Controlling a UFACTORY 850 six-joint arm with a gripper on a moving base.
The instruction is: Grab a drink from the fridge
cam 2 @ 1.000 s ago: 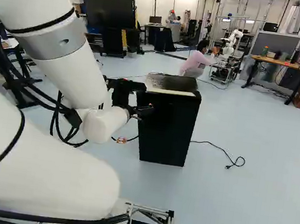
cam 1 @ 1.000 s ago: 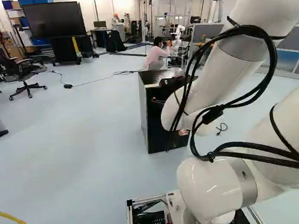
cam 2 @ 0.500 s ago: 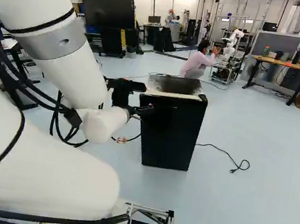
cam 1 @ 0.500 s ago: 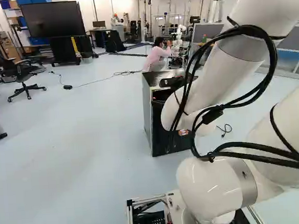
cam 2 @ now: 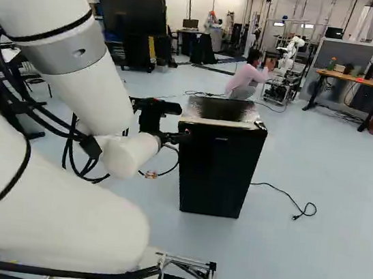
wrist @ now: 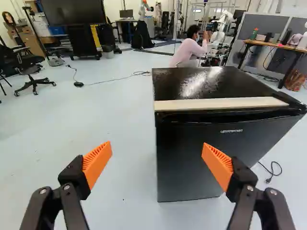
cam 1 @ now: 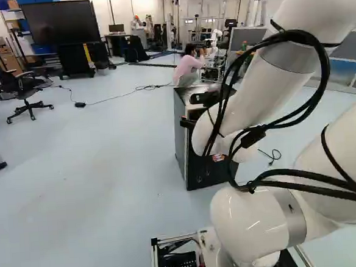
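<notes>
In the right base view my gripper (cam 2: pixel 178 138) reaches toward the near top left corner of a small black fridge (cam 2: pixel 216 167). Seen from the wrist, the gripper (wrist: pixel 157 160) is open, its orange pads wide apart with nothing between them. The fridge (wrist: pixel 206 153) stands ahead of it, its door closed and a pale strip along the front of its dark top. One finger overlaps the door in that view; the other is over bare floor beside the fridge. In the left base view the arm hides part of the fridge (cam 1: pixel 182 139). No drink is visible.
A cable with a plug (cam 2: pixel 301 211) lies on the floor beside the fridge. Behind the fridge a person crouches near another robot (cam 2: pixel 291 50). A wooden desk (cam 2: pixel 356 80) stands farther back, an office chair (cam 1: pixel 25 89) at the far left.
The base has moved, and the fridge looks larger and nearer in both base views. The arm holds its pose against its lowest joint.
</notes>
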